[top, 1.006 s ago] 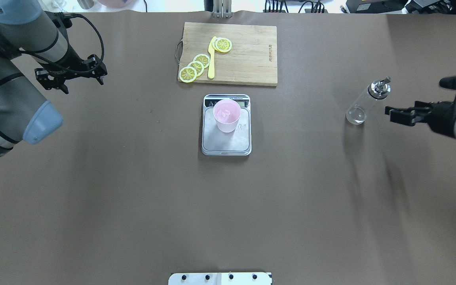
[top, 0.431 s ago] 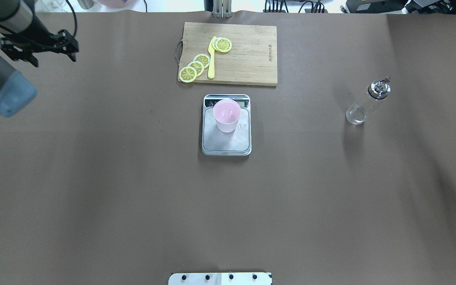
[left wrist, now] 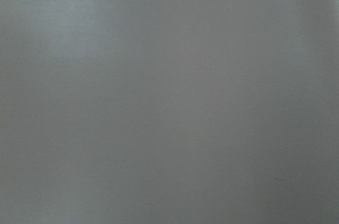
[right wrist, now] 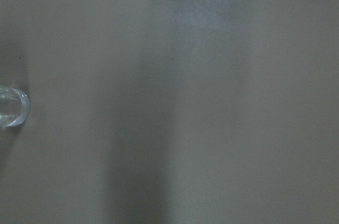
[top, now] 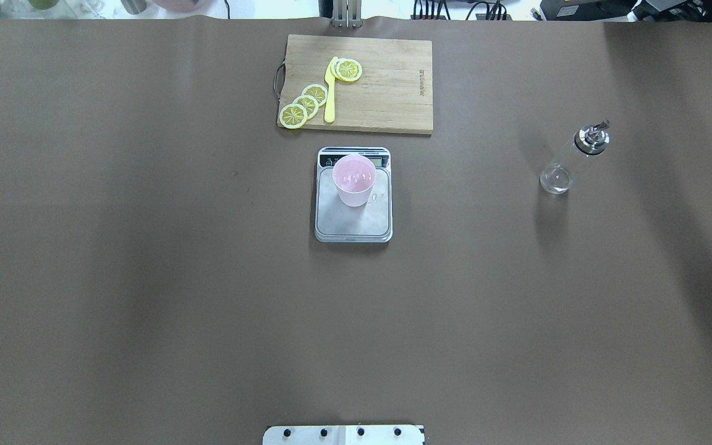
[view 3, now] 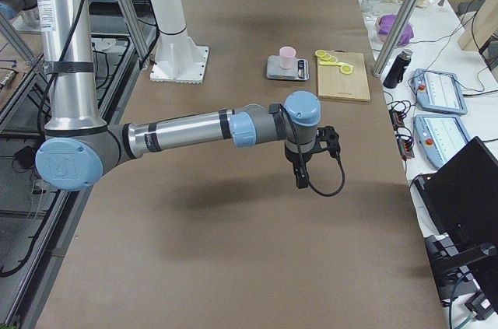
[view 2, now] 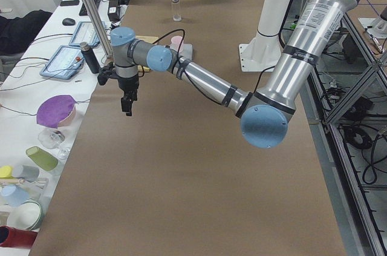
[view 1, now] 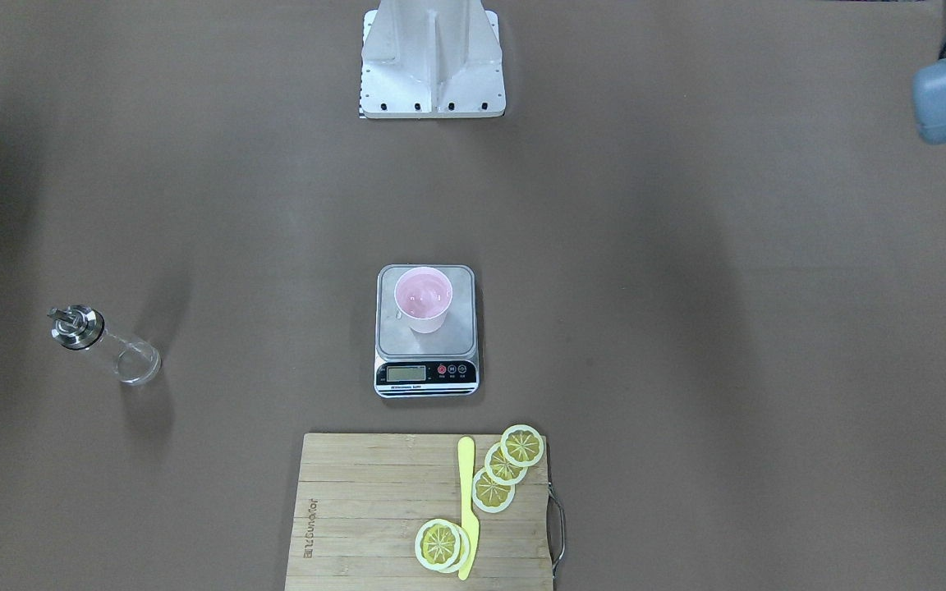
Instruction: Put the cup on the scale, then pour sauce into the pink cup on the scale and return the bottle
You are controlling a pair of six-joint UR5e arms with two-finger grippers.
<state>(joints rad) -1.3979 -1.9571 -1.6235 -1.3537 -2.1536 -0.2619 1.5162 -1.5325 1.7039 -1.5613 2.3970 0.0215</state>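
While the cup (top: 354, 180) is sitting upright on the scale (top: 353, 219), near the middle of its platform, the scale itself is lying in the middle of the counter (top: 146, 278), a little toward the far edge. The bottle (top: 572, 159) is standing upright on its own, well off toward the right edge and apart from both grippers. The left gripper (view 2: 127, 106) is pointing down near the far left corner, and the right gripper (view 3: 301, 177) is pointing down near the right edge (both are showing clearly only from the side, so I cannot tell how wide either pair of fingers is standing). A cutting board (top: 387, 86) is lying against the far edge, carrying lemon slices (top: 306, 102) and a yellow knife (top: 330, 93).
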